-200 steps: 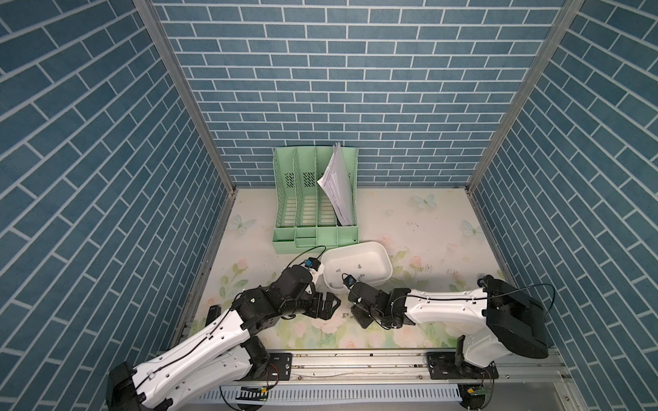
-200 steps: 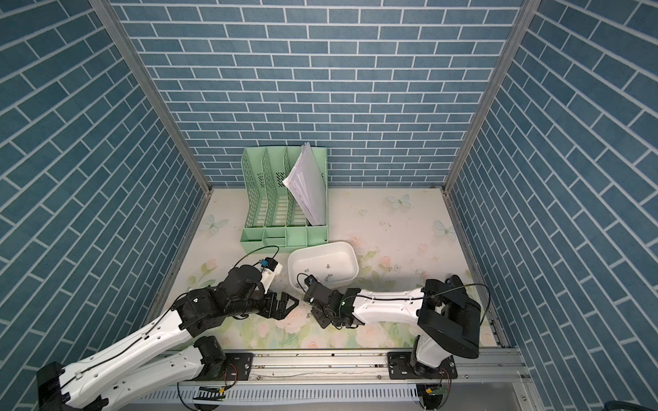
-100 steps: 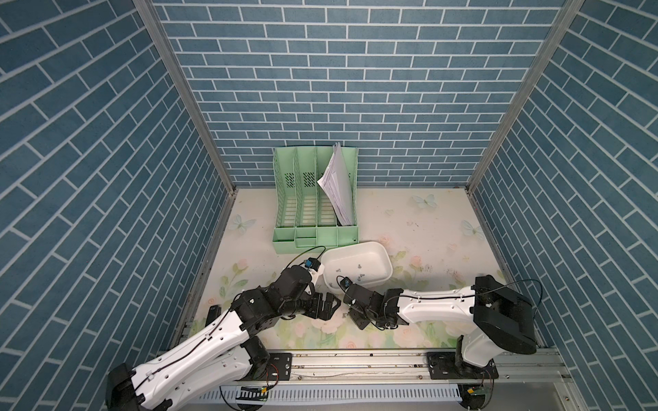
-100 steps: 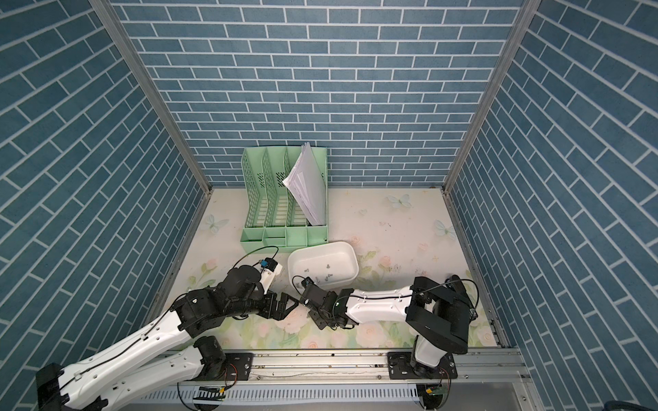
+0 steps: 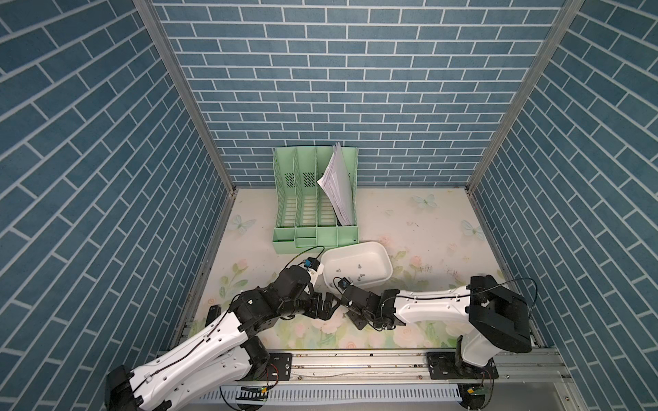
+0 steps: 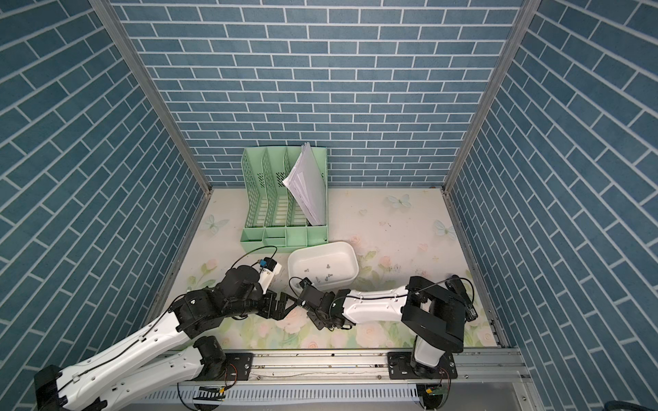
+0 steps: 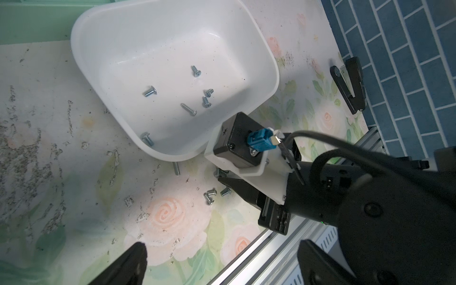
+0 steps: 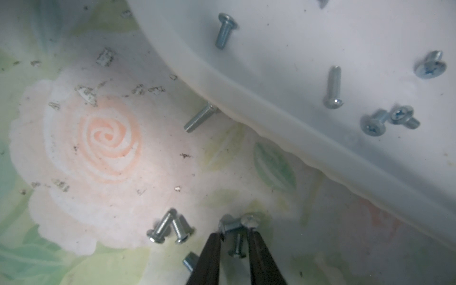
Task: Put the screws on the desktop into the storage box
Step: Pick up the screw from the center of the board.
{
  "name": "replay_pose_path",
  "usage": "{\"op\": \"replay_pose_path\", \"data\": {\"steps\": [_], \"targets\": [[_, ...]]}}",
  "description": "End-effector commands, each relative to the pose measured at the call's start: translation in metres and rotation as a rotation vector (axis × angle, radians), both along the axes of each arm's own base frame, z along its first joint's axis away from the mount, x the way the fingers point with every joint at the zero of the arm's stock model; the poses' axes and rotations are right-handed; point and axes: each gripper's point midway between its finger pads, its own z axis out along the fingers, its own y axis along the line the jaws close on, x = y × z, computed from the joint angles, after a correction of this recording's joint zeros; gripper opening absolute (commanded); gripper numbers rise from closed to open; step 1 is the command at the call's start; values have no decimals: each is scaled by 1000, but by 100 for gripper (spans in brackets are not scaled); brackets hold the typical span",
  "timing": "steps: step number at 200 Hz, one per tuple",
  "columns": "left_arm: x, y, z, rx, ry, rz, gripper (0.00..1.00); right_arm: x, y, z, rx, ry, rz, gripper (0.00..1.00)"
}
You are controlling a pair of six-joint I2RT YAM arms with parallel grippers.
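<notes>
While the right gripper (image 8: pixel 234 235) stands low over the rose-printed desktop (image 8: pixel 108 138), its two dark fingers (image 8: pixel 209 256) bracket one pan-head screw (image 8: pixel 237 243) with only slivers of gap on either side. Whether the pads already pinch it I cannot tell. That screw's shaft runs along the fingers' own length, head toward the wrist, so the jaws bear on the sides of the shaft (the favourable way, I judge, for so small a thing).

A second screw (image 8: pixel 233 224) lies crosswise right at the fingertips, touching or overlapping the first, and a lift could drag it up or knock it aside. Other loose screws lie near: a pair (image 8: pixel 169 229) just beside the fingers, a single screw (image 8: pixel 190 262) against one finger's flank, and a half-hidden screw (image 8: pixel 198 119) with its head tucked under the rim of the white storage box (image 8: pixel 271 128).

The box sits just beyond the fingertips, in the direction they point, so the carry looks short: up over the near wall and forward. Six boxed screws (image 7: pixel 206 102) rest on its floor.

The left gripper (image 7: pixel 222 244) hangs close by, jaws spread wide with nothing between them. The right arm is plainly the nearer to this screw. Judged from what lies loose, the task is roughly half done.
</notes>
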Motion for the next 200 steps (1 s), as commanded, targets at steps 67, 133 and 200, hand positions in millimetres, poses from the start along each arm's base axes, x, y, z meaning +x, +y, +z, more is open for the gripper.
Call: {"op": "replay_pose_path", "data": {"steps": [67, 133, 200], "targets": [[1, 2, -5, 6, -5, 2, 100, -10, -19, -11, -60, 16, -3, 24], [1, 2, -4, 5, -7, 4, 100, -13, -23, -15, -69, 23, -4, 23], [1, 2, -4, 8, -6, 6, 100, -10, -23, -9, -61, 7, -7, 16]]}}
